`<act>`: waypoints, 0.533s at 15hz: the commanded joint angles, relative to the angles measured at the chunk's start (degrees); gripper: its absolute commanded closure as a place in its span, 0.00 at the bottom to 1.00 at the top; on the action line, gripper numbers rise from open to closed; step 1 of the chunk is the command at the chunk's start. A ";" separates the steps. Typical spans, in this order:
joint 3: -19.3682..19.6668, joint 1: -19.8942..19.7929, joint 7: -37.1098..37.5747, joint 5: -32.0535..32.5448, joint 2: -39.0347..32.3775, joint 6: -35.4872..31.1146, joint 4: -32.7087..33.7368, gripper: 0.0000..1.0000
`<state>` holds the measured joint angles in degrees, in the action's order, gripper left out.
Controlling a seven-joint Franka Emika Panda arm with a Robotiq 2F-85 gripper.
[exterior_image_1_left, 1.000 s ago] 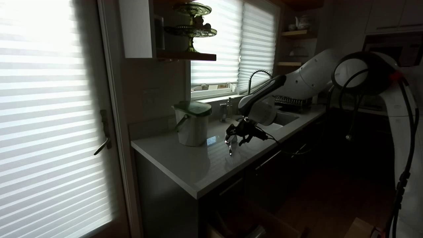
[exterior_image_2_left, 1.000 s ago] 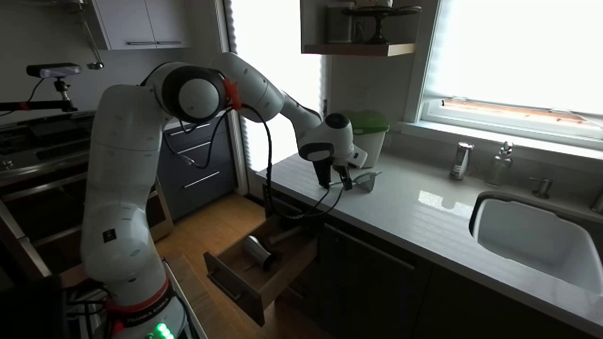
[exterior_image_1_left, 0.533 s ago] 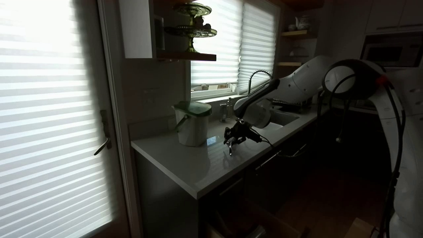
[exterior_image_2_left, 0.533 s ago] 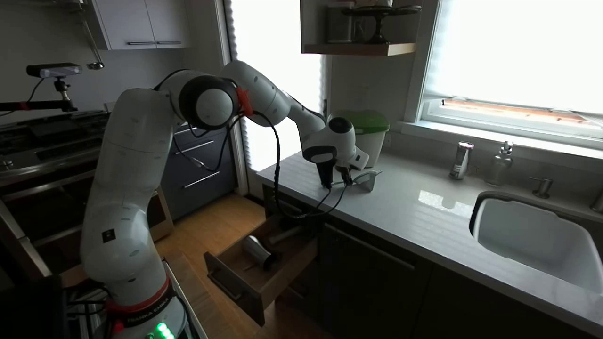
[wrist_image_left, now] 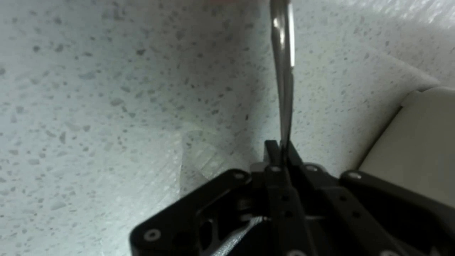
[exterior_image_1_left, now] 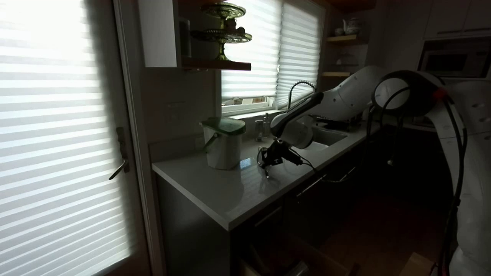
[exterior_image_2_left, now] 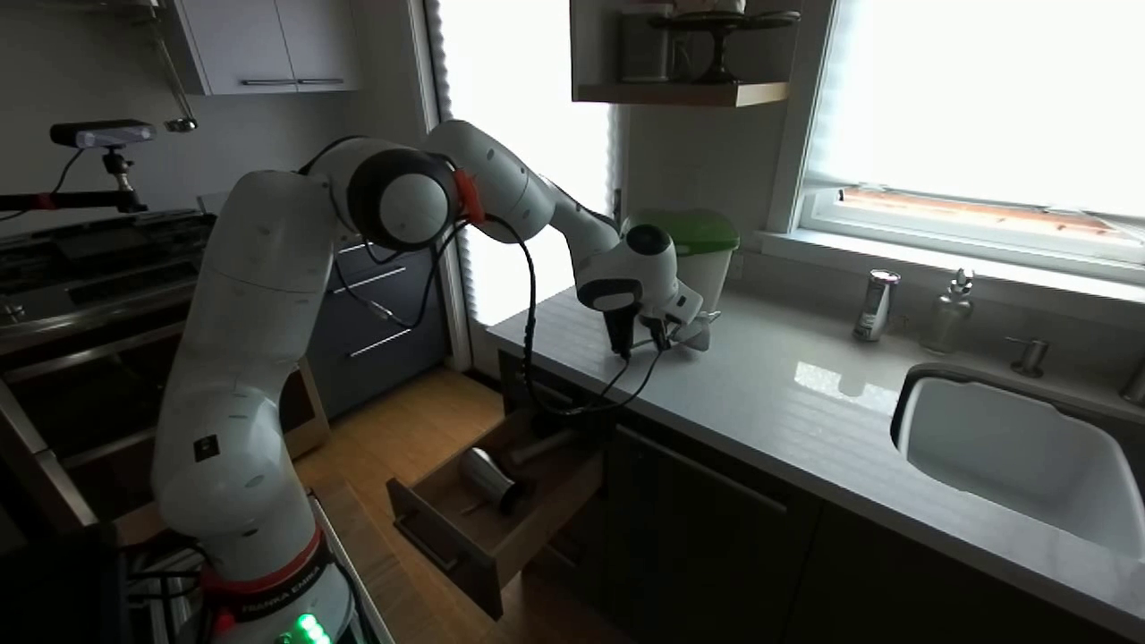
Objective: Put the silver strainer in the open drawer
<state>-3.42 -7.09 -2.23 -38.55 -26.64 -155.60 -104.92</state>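
The silver strainer [exterior_image_2_left: 696, 336] is at my gripper [exterior_image_2_left: 642, 347] over the counter; whether it still touches the counter I cannot tell. In the wrist view a narrow shiny part of the strainer [wrist_image_left: 283, 78] runs from the gripper [wrist_image_left: 282, 146], whose fingertips are shut on it, up past the frame's top edge. An exterior view shows a bright curved edge of the strainer [exterior_image_1_left: 260, 156] beside the dark gripper [exterior_image_1_left: 267, 165], partly hidden by it. Below the counter, the open drawer [exterior_image_2_left: 470, 568] is pulled out.
A white bin [exterior_image_1_left: 224, 151] with a green lid stands close to the gripper; its pale side [wrist_image_left: 416, 149] borders the wrist view. Inside the drawer lie a silver cup-like object [exterior_image_2_left: 488, 478] and a pale cylinder [exterior_image_2_left: 546, 445]. A can [exterior_image_2_left: 875, 306], a soap bottle [exterior_image_2_left: 948, 313] and a sink [exterior_image_2_left: 1011, 447] are farther along.
My arm has come lower over the counter and the fingers have closed on the strainer. The strainer has turned and shifted slightly towards the gripper.
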 commanded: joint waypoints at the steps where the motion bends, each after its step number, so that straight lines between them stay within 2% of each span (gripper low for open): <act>1: 0.21 -0.32 2.13 0.93 5.86 1.79 -5.18 0.99; 8: 1.70 0.99 0.17 3.24 25.64 13.58 -25.28 0.99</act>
<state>-3.06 -6.91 -1.42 -37.55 -11.37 -146.65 -119.17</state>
